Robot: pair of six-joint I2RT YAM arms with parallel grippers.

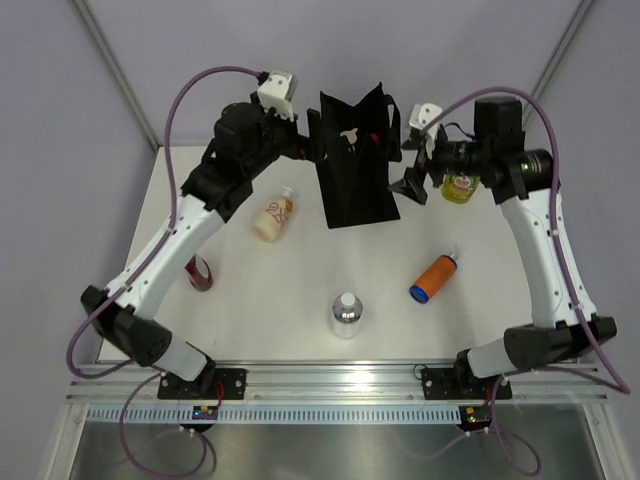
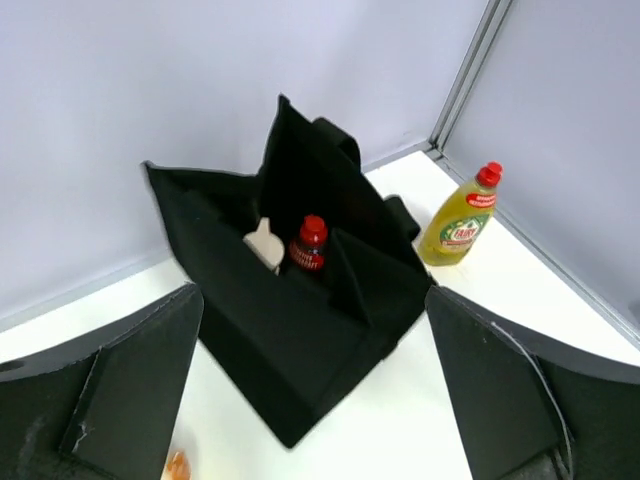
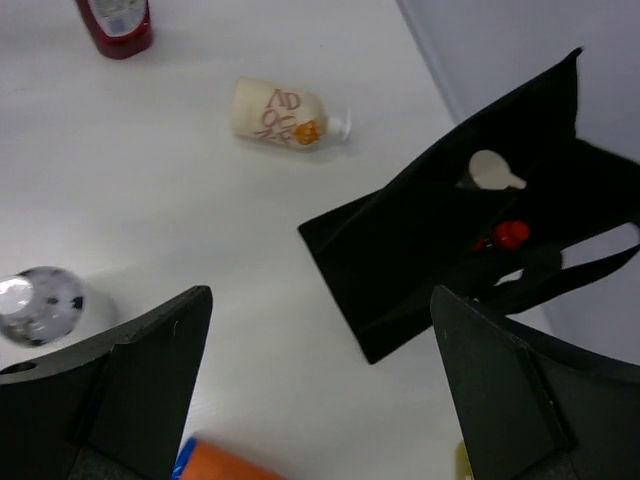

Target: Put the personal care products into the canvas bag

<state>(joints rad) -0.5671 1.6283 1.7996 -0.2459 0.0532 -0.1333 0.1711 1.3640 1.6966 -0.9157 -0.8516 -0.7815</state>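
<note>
The black canvas bag (image 1: 355, 170) stands open at the table's far middle. Inside it show a beige cap (image 2: 263, 243) and a red-capped red bottle (image 2: 308, 246). On the table are a cream pump bottle (image 1: 273, 215) lying on its side, a red bottle (image 1: 200, 272), a clear white-capped bottle (image 1: 346, 313), an orange blue-capped bottle (image 1: 434, 278) lying down, and a yellow-green red-capped bottle (image 1: 458, 187) under my right wrist. My left gripper (image 1: 312, 146) is open and empty at the bag's left side. My right gripper (image 1: 410, 187) is open and empty just right of the bag.
Grey walls with metal frame posts (image 1: 115, 60) close the back of the white table (image 1: 300, 290). The yellow-green bottle (image 2: 460, 222) stands near the back right wall. The arm bases sit on a rail (image 1: 330, 385) at the near edge.
</note>
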